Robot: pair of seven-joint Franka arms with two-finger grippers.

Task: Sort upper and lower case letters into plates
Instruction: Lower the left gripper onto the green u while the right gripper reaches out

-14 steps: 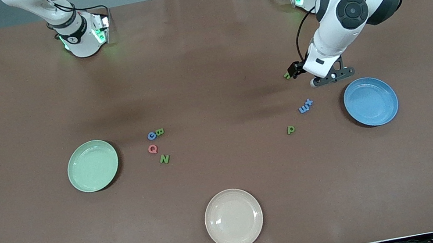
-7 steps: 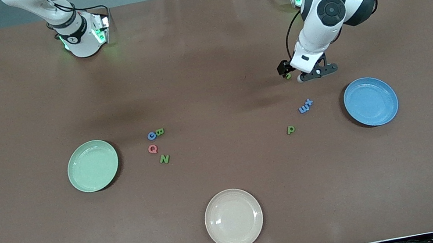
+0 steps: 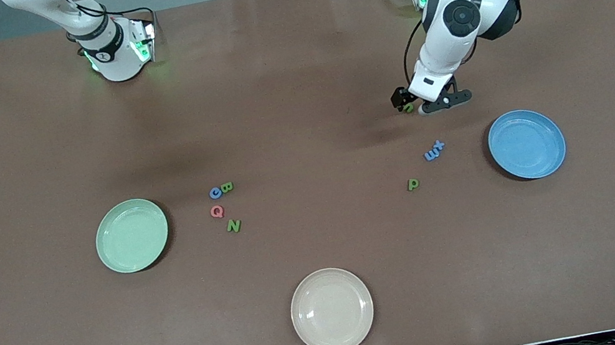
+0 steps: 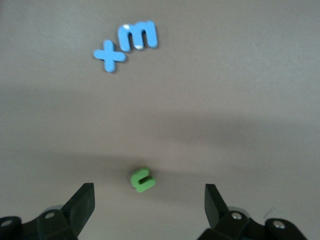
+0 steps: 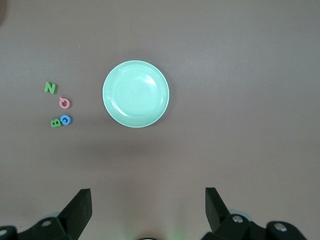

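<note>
Green n [image 4: 142,179] lies flat between left gripper's [image 4: 149,201] spread jaws.

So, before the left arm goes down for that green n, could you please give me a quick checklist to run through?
1. Left tool open: ok, fingers wide apart.
2. Green n lined up between the fingers: ok, roughly midway, lying flat on the table.
3. Space around the n: ok, blue x and blue m lie well apart from it.
4. Blue plate ready for it: ok, nothing in it.
5. Right tool out of the way: ok, waiting open high off to the side of the green plate.
6. Left tool low enough to close: not yet.
</note>
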